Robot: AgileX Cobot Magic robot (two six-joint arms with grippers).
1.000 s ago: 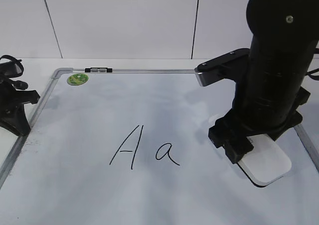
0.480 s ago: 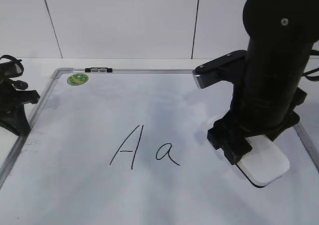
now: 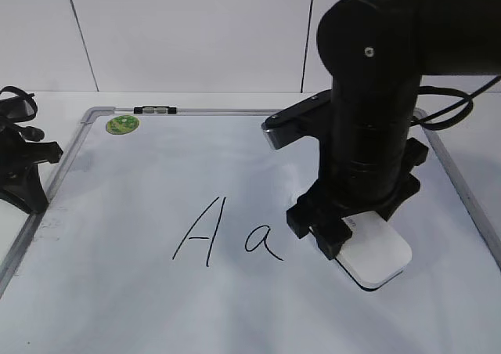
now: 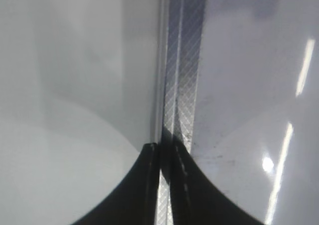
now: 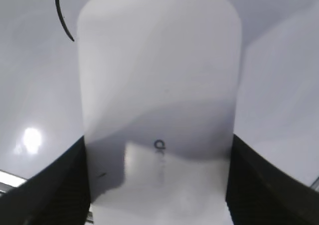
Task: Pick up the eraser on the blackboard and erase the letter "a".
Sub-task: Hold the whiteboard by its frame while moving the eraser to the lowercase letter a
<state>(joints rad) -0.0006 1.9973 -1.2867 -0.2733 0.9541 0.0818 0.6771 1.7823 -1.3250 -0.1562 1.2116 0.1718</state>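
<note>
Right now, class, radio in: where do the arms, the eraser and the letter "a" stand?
Right gripper clamped on the eraser, just right of the letter "a". Letter unerased. Left gripper shut over the blackboard frame. Nothing between them.

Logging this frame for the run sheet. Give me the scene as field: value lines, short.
surface: blackboard, white, grey frame, lying flat
writing: capital "A" and the letter "a", both intact
eraser: white block on the board, right of the "a", not touching it
right gripper: jaws set on either side of the eraser, closed on its long sides
left gripper: jaws shut, empty, over the board's left frame edge
sticker: green, far left corner
erasing: not started
</note>
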